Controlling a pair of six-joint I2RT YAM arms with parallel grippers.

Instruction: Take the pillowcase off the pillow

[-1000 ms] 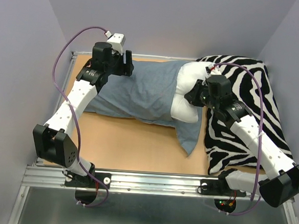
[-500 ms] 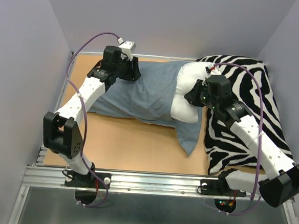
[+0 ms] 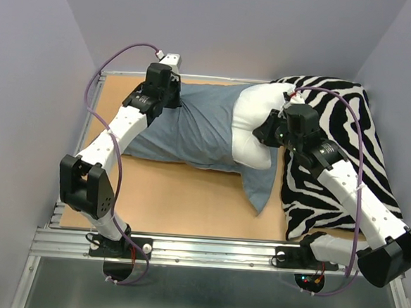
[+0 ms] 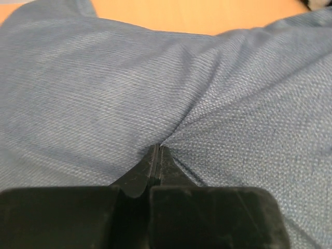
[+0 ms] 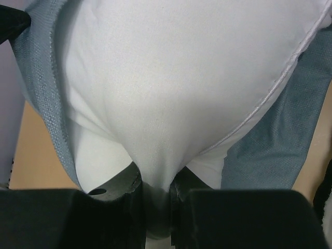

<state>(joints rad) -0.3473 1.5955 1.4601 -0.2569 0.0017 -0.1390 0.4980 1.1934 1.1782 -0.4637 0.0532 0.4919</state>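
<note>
The left claw (image 4: 157, 155) has come down at the far edge and is pinched shut on the pillowcase (image 3: 193, 128). Bare surface (image 3: 174, 194) lies in front. More white pillow (image 3: 253, 133) now shows at the open end. The right claw (image 5: 155, 192) clamps it beside the striped cushion (image 3: 330, 184).

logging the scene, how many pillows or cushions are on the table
2. The white pillow lies right of mid-table, its left part inside the pillowcase. The zebra-striped cushion lies along the right edge. No other shows.
</note>
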